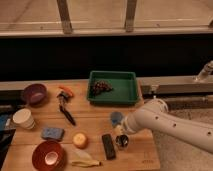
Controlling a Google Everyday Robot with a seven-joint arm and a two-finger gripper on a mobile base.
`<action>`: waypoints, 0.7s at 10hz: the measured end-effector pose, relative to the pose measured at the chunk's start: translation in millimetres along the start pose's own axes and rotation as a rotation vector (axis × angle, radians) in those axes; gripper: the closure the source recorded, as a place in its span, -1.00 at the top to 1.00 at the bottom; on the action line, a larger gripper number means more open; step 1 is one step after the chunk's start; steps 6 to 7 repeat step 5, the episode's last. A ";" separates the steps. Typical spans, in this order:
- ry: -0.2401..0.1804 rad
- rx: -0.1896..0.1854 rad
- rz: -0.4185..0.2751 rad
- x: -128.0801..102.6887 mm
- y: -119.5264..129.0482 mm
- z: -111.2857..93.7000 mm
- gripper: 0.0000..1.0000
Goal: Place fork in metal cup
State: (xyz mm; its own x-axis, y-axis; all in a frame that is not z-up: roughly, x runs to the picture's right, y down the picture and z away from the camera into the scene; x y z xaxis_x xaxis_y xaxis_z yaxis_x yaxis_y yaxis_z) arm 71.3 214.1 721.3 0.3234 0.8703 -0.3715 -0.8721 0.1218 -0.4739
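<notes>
pale wooden bench (90,120) | green plastic tray (113,88) | purple bowl (34,93) | red bowl (48,155) | blue sponge (52,133) | shiny silver metal cup (121,141) | black remote (108,146) | white pincer (119,131) beside blue cup (117,118)

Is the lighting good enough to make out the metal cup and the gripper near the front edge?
Camera view: dim, warm light and soft overall. The metal cup shows only a faint glint beside the black remote. The gripper sits in the arm's shadow just above the cup, and the dark band behind the table shows nothing.

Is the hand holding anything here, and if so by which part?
Cannot be told: the hand sits just above the metal cup, beside the blue cup, hidden by the arm.
</notes>
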 end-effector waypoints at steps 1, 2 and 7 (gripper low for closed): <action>0.005 -0.001 0.003 0.9 -0.4 1.6 0.60; 0.008 -0.002 0.003 1.1 -0.4 2.9 0.60; -0.025 0.026 -0.004 -6.0 0.2 -8.2 0.60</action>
